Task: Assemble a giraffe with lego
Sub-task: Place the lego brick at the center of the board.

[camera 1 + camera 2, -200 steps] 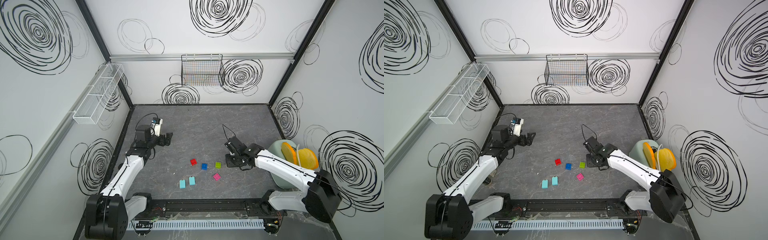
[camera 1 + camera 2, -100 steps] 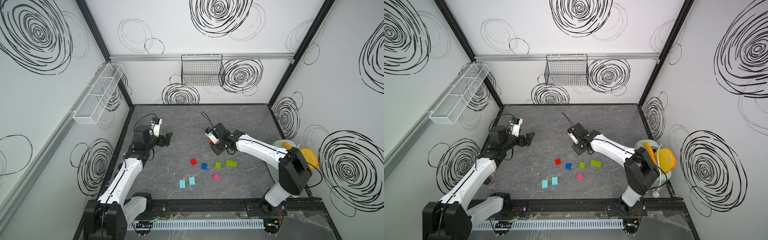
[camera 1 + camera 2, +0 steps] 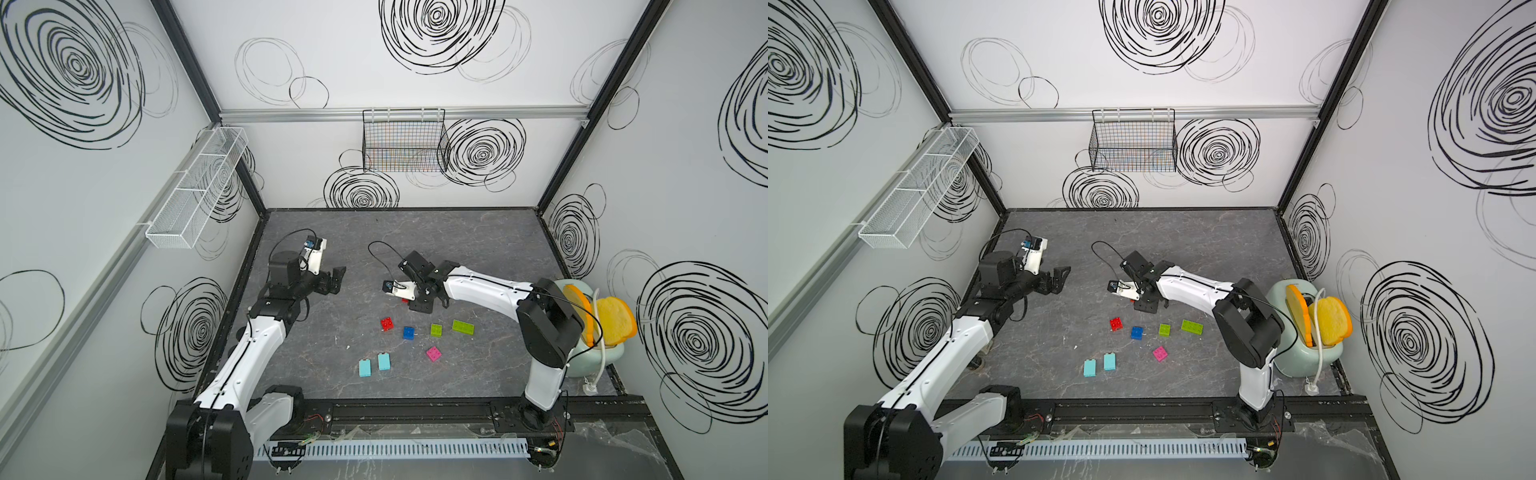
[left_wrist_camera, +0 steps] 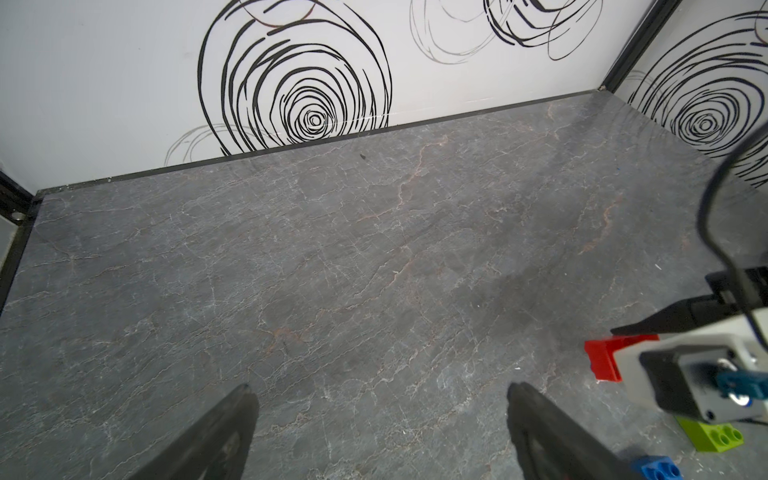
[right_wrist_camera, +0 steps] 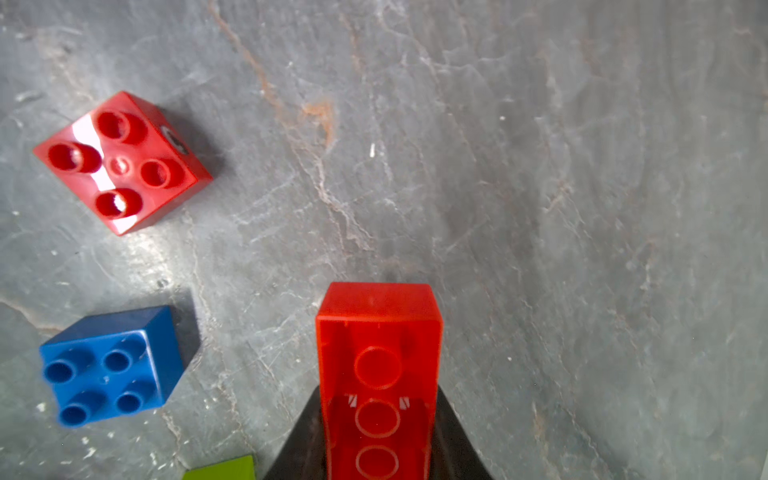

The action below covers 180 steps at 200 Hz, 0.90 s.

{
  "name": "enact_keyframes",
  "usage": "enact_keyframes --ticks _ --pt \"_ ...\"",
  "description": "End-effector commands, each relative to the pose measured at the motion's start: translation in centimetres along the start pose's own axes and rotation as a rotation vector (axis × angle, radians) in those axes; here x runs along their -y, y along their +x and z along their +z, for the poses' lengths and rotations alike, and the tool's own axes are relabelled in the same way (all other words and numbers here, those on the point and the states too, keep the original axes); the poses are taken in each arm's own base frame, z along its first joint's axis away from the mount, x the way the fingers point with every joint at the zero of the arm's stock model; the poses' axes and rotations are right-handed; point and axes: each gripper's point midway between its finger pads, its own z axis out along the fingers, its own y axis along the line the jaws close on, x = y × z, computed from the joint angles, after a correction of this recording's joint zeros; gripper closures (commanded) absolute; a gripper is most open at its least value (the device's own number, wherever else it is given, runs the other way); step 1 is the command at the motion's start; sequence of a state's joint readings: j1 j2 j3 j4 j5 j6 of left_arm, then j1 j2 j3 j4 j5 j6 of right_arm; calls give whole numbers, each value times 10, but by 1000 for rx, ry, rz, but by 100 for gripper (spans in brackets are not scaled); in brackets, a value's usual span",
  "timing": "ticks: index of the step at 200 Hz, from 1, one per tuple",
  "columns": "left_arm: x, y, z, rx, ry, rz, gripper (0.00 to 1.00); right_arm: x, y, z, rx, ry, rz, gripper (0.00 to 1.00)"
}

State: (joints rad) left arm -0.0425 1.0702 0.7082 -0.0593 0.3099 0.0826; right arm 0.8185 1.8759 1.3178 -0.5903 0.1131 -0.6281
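Lego bricks are lying loose, none of them joined, on the near middle of the dark grey desk (image 3: 457, 249). In both top views four are sitting studs up in a rough row: a red square brick (image 3: 387, 323), a blue brick (image 3: 409, 332), a small lime brick (image 3: 436, 330) and a long lime brick (image 3: 463, 327). A pink brick (image 3: 433, 353) is resting nearer the front rail. Two light-blue bricks (image 3: 1089, 368) are lying just beside each other, towards the left arm's side.

Just behind the row, the right end effector (image 3: 419, 306) is clenching a long red brick (image 5: 378, 374). In the right wrist view the brick is showing its hollow underside, with the black fingers (image 5: 457, 444) pressing on its two long sides. Whether the brick is touching the desk cannot be told. In a top view only a sliver of red (image 3: 1133, 300) is peeking out under the wrist.

On the left side of the desk, the left end effector (image 3: 336, 280) is hanging released and carrying nothing, well apart from the bricks. In its wrist view bare desk is showing between its spread fingers (image 4: 216, 436).

At the right edge of the desk, a pale green container (image 3: 598, 365) is holding orange-yellow discs (image 3: 619, 324).
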Motion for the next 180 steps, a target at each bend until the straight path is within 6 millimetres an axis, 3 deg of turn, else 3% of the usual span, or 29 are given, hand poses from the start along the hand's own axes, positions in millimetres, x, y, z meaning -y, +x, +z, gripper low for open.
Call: enact_keyframes --ticks 1,42,54,57,67,69,71,74,117,118,121,124,154,180 --pt "4 -13 -2 45 7 45 2 -8 2 18 -37 -33 -56 90" --pt "4 -14 -3 40 7 49 2 -21 6 38 -62 -88 -24 85" --pt "6 -14 -2 45 21 49 2 -21 6 40 -66 -86 -21 78" --pt "7 -14 -2 46 24 48 2 -21 6 40 -66 -87 -21 69" --pt "7 -15 -3 38 27 44 2 -22 4 37 -56 -91 -15 64" --pt "7 -15 -3 37 27 44 2 -21 4 36 -52 -90 -13 60" --pt "7 -16 -4 36 26 44 2 -21 3 35 -48 -89 -11 49" --pt "6 -16 -4 34 21 44 2 -21 2 34 -43 -91 -10 45" --pt "14 -20 -5 35 59 75 2 -15 -14 -1 47 -79 15 39" --pt "14 -20 -5 34 60 77 2 -15 -15 -2 50 -78 16 38" --pt "15 -20 -6 33 62 84 2 -14 -16 -6 61 -75 18 8" --pt "15 -21 -6 32 65 91 2 -13 -17 -10 70 -73 18 0" --pt "28 -24 -5 22 89 209 2 -3 -18 -43 139 -8 55 1" --pt "57 -16 -6 -42 157 367 2 6 -10 -78 210 64 134 1"
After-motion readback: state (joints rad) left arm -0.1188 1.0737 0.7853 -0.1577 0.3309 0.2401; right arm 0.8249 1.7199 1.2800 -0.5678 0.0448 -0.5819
